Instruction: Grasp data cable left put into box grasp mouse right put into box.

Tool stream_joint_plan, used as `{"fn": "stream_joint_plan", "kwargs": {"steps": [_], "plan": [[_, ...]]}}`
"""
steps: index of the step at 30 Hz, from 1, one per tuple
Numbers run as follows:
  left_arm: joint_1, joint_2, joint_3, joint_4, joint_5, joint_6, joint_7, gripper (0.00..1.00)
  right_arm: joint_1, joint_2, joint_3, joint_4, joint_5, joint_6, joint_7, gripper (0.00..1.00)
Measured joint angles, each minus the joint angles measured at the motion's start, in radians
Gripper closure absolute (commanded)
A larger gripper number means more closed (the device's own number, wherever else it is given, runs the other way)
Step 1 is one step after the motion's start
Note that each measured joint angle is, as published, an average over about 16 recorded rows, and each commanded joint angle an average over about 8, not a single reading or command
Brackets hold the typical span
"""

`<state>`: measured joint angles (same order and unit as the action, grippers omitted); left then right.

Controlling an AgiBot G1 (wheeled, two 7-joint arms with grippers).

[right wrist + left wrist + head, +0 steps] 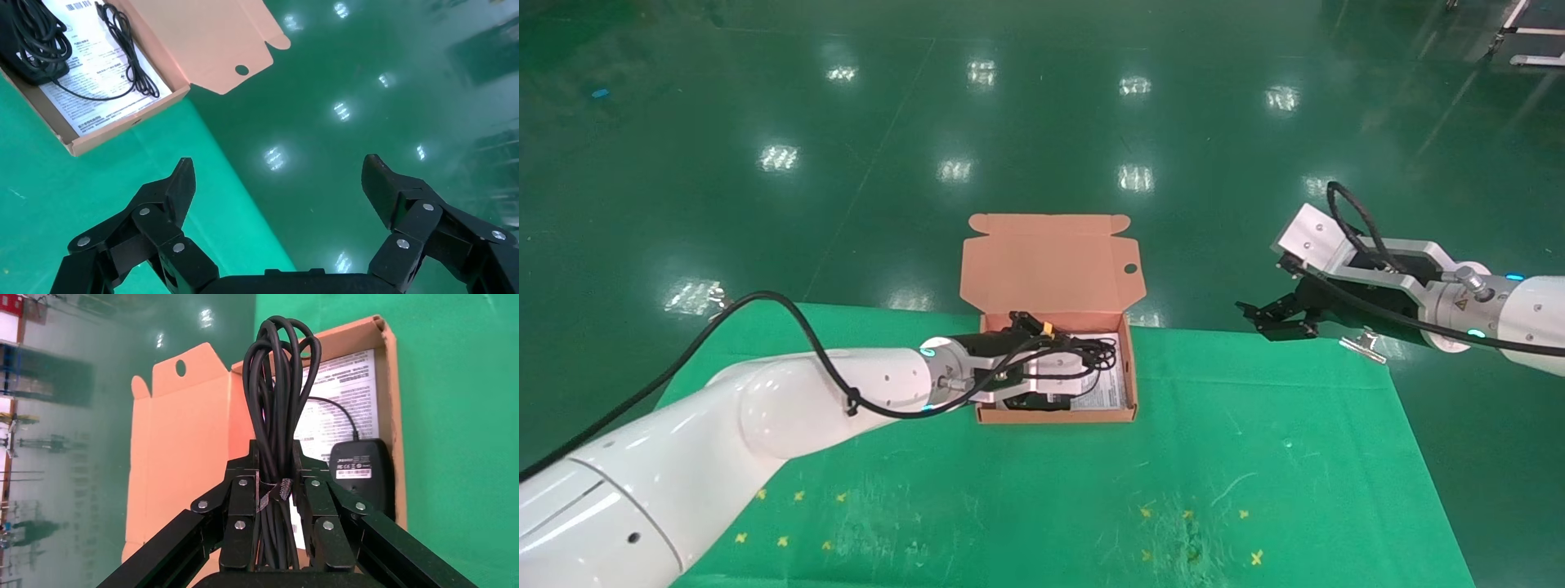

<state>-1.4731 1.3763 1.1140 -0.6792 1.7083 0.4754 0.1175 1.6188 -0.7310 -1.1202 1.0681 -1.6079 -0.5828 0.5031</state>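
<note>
My left gripper (1065,367) hangs over the open salmon-orange box (1054,416) and is shut on the data cable (276,386). In the left wrist view the gripper (275,451) clamps the long black looped bundle just above its tie band (279,490). The mouse (361,471) lies in the box, underside and label up, on the white leaflet (346,386). It also shows in the head view (1038,403). Its thin cord (125,52) lies coiled on the leaflet. My right gripper (1277,318) is open and empty, in the air beyond the table's far right edge, its fingers (182,180) spread wide.
The box lid (1050,261) with its round hole stands open at the far side. The green cloth table (1173,465) spreads in front of the box. Shiny green floor (1091,122) lies beyond the table's far edge.
</note>
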Motion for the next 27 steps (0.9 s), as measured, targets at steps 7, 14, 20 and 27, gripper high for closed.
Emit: {"fn": "stream_joint_plan", "kwargs": {"steps": [7,14,20,27], "plan": [[-0.002,-0.012,0.003,-0.009,-0.003,-0.001,-0.005,0.00,0.001,0.000,0.000,0.002,-0.002,0.002,0.002,0.00],[-0.036,-0.042,-0.003,-0.027,0.016,0.000,-0.049,0.00,0.024,-0.011,0.009,-0.002,-0.007,0.013,-0.019,0.00],[-0.080,-0.067,-0.006,-0.040,0.035,0.001,-0.103,0.00,0.067,-0.019,0.012,0.002,-0.031,0.009,-0.052,0.00],[-0.097,-0.105,-0.043,-0.065,0.010,0.046,-0.149,0.00,0.087,-0.018,0.041,0.013,-0.024,-0.046,-0.099,0.00]]}}
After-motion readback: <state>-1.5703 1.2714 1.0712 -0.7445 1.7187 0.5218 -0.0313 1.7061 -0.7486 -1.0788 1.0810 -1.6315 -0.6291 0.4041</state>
